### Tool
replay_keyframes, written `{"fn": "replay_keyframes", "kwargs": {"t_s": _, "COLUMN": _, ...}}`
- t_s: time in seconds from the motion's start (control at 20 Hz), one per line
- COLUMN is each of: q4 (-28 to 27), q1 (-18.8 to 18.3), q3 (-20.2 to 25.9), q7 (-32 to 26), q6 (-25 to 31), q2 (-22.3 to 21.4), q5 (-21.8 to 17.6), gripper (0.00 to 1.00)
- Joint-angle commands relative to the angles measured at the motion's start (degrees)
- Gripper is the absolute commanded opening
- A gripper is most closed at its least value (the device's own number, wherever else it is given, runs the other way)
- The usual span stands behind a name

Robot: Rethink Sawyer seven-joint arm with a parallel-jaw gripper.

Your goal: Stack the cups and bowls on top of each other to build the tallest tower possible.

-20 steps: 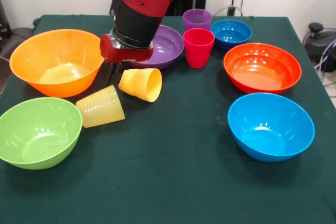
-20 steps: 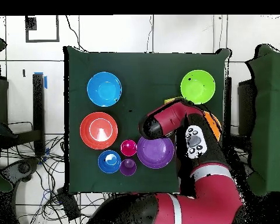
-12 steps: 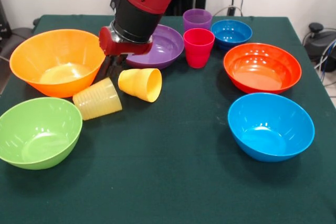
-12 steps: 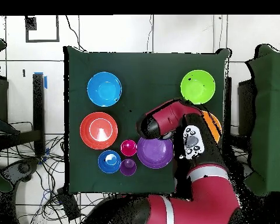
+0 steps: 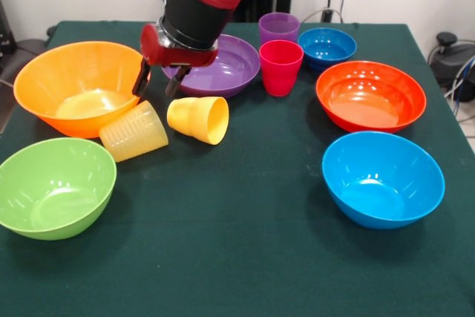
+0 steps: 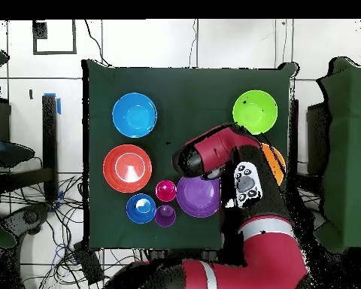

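Largest orange-yellow bowl [image 5: 80, 87] at left of the front view, empty, nothing stacked in it. Lime green bowl [image 5: 53, 185] lower left; light blue bowl [image 5: 382, 178] lower right; red-orange bowl [image 5: 370, 95] right; purple bowl [image 5: 223, 65] upper centre. Ribbed pale yellow cup [image 5: 134, 132] and orange-yellow cup [image 5: 199, 119] lying tipped, centre left. Gripper [image 5: 155, 82] raised above them, fingers parted, empty.

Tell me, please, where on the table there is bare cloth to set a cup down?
The widest bare patch is the near middle, between the lime green bowl and the light blue bowl. It is crowded by the orange-yellow bowl, where two tipped cups lie under the open pincer, and at the far edge around the purple bowl.
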Motion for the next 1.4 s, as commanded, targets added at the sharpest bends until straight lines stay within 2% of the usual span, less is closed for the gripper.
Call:
{"fn": "replay_keyframes", "kwargs": {"t_s": 0.05, "q4": -1.04, "q1": 2.13, "q3": 1.33, "q7": -3.44, "q6": 4.67, "q2": 0.21, "q5": 1.39, "gripper": 1.00}}
{"fn": "replay_keyframes", "kwargs": {"t_s": 0.4, "q4": -0.60, "q1": 2.11, "q3": 0.58, "q7": -2.98, "q6": 3.23, "q2": 0.62, "q5": 0.68, "gripper": 1.00}}
{"fn": "replay_keyframes", "kwargs": {"t_s": 0.75, "q4": -1.61, "q1": 3.35, "q3": -2.85, "q7": -1.91, "q6": 0.19, "q2": 1.82, "q5": -3.77, "gripper": 1.00}}
{"fn": "replay_keyframes", "kwargs": {"t_s": 1.0, "q4": 0.64, "q1": 3.58, "q3": -5.05, "q7": -1.86, "q6": -2.98, "q2": 0.16, "q5": -5.74, "gripper": 1.00}}
{"fn": "replay_keyframes", "kwargs": {"t_s": 1.4, "q4": -0.34, "q1": 4.34, "q3": -6.10, "q7": 1.54, "q6": -5.96, "q2": 3.16, "q5": -7.09, "gripper": 1.00}}
